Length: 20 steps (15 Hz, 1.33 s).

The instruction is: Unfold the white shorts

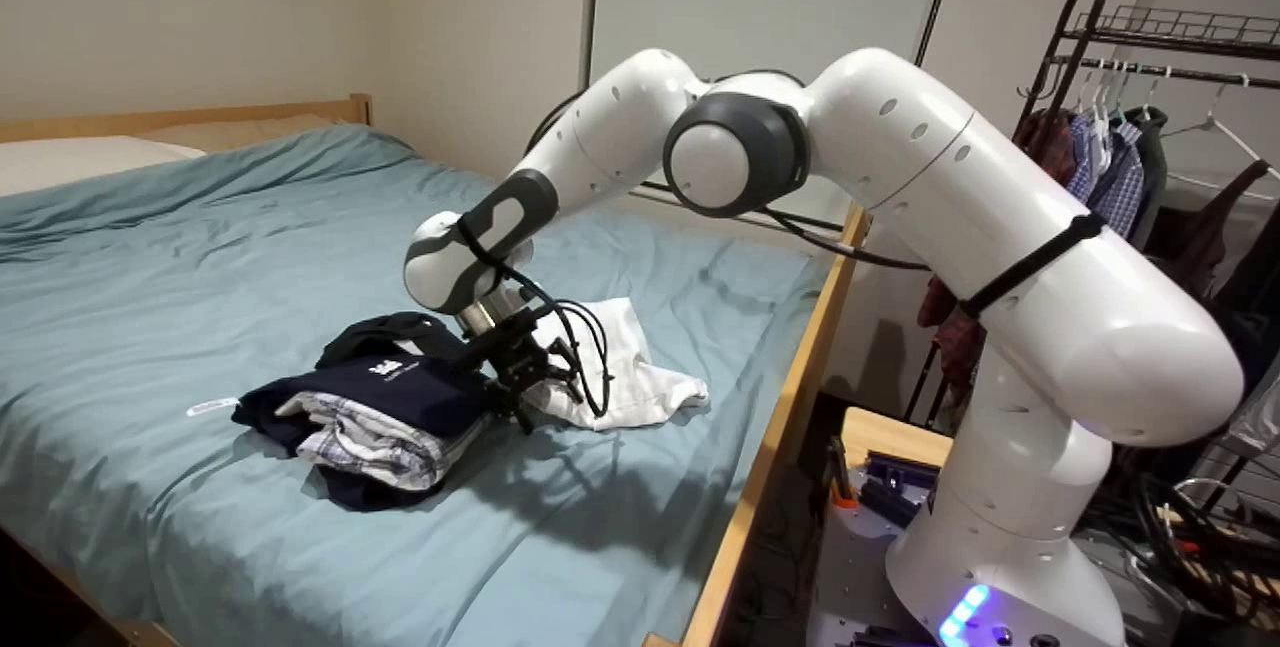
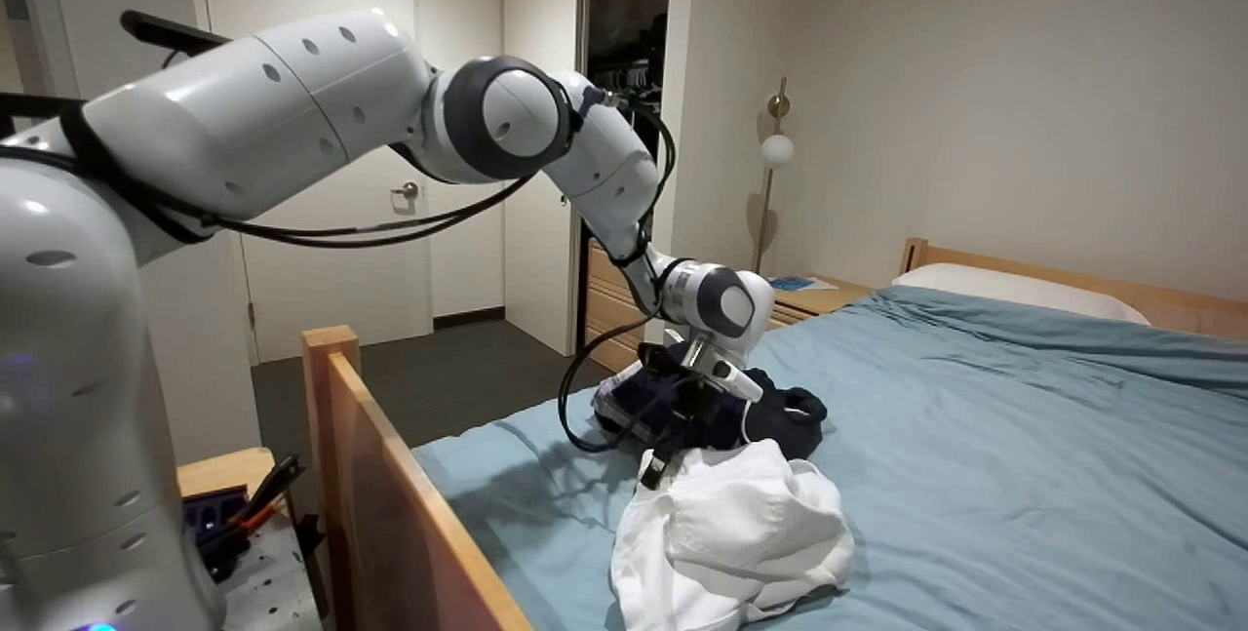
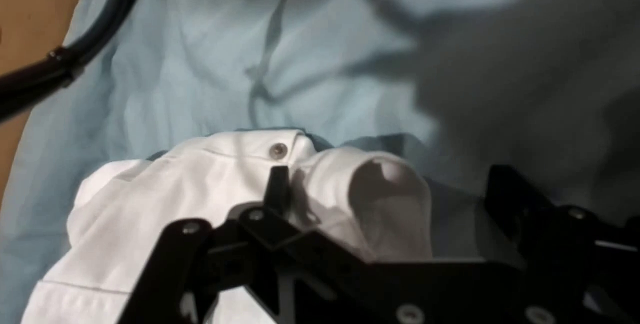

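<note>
Arm [image 1: 960,187]: you are holding it in an arch from its base [image 1: 1000,567] over a wooden end board [image 2: 390,514], the forearm [image 1: 610,132] sloping down toward the bed [image 1: 250,277].
Claw [image 3: 390,176]: pointing downward, its fingers [image 3: 277,191] standing wide apart; a loop of the white shorts [image 3: 170,199] is showing between them in the wrist view. You cannot tell whether the finger over the fabric is touching it.
White shorts: lying bunched on the bed near the end board, a round metal fastener [image 3: 278,151] showing.
Folded pile [image 1: 400,392]: resting just beside the claw, plaid cloth [image 1: 370,442] showing between its dark layers.
Desk [image 2: 268,592]: carrying a dark blue tray-like item [image 2: 210,509] beside the base; you are not making out what it is holding.
Drawers [image 2: 606,299]: standing beyond the bed; you are not seeing inside them.
</note>
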{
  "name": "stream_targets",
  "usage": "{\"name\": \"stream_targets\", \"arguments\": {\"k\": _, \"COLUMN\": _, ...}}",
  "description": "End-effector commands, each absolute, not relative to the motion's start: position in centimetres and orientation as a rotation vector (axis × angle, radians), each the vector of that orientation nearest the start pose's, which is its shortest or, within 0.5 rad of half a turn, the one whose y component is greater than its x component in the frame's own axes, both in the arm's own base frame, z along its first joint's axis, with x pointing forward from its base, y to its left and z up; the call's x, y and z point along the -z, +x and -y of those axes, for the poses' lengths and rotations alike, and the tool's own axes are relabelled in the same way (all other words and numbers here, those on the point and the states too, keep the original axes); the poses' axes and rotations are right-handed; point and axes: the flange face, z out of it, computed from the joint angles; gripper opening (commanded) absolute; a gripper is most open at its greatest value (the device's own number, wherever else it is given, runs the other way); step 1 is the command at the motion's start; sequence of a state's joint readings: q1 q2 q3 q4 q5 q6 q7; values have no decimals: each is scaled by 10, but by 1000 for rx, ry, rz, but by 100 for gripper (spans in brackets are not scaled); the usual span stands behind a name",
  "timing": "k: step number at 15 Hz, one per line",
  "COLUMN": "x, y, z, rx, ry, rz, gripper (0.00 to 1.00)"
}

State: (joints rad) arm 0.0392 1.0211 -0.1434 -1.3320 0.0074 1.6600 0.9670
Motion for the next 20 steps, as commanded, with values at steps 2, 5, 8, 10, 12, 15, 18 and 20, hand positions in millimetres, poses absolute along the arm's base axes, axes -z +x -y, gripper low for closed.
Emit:
{"name": "stream_targets", "arguments": {"k": 2, "x": -85, "y": 634, "z": 70, "rx": -997, "ry": -2859, "rz": -1809, "gripper": 100}}
{"name": "stream_targets", "arguments": {"k": 5, "x": -100, "y": 634, "z": 80, "rx": -945, "ry": -2856, "rz": -1872, "gripper": 100}}
{"name": "stream_targets", "arguments": {"k": 8, "x": -125, "y": 637, "z": 90, "rx": -868, "ry": -2846, "rz": -1934, "gripper": 100}}
{"name": "stream_targets", "arguments": {"k": 10, "x": -136, "y": 639, "z": 96, "rx": -859, "ry": -2836, "rz": -1946, "gripper": 100}}
{"name": "stream_targets", "arguments": {"k": 12, "x": -145, "y": 642, "z": 98, "rx": -851, "ry": -2830, "rz": -1935, "gripper": 74}}
{"name": "stream_targets", "arguments": {"k": 15, "x": -149, "y": 646, "z": 99, "rx": -847, "ry": -2826, "rz": -1900, "gripper": 53}}
{"name": "stream_targets", "arguments": {"k": 18, "x": -146, "y": 646, "z": 99, "rx": -860, "ry": -2820, "rz": -1891, "gripper": 34}}
{"name": "stream_targets", "arguments": {"k": 20, "x": -145, "y": 647, "z": 98, "rx": -869, "ry": -2816, "rz": -1877, "gripper": 20}}
